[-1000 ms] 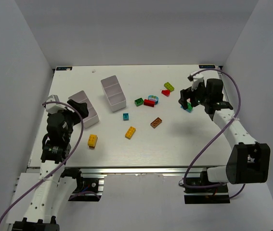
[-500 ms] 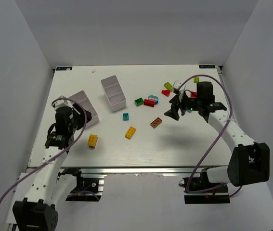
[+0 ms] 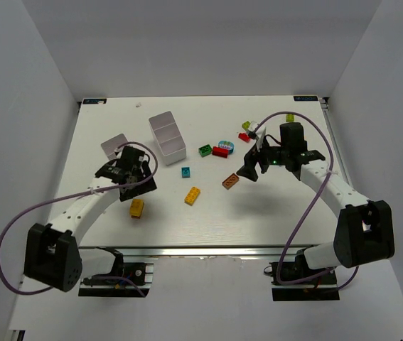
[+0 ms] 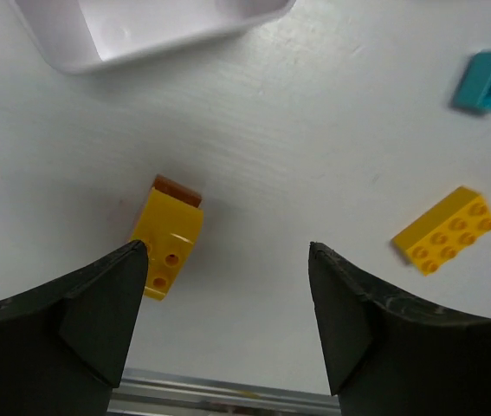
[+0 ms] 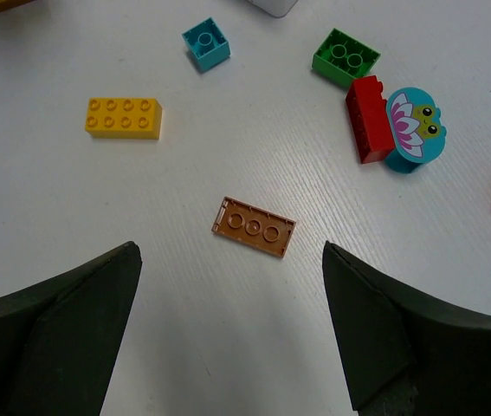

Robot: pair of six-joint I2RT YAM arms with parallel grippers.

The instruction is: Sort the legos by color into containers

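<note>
left gripper [image 4: 226, 253] wide, near yellow brick [image 4: 169, 241]; right gripper [image 5: 229, 253] near brown plate [image 5: 254, 227]

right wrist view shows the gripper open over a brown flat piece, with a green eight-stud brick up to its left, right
Not quite. In the right wrist view, the eight-stud brick up and to the left of the brown flat piece is yellow, not green. The only green brick there shows two round tubes and lies up to the right. The right gripper is indeed open over the brown piece.
</note>
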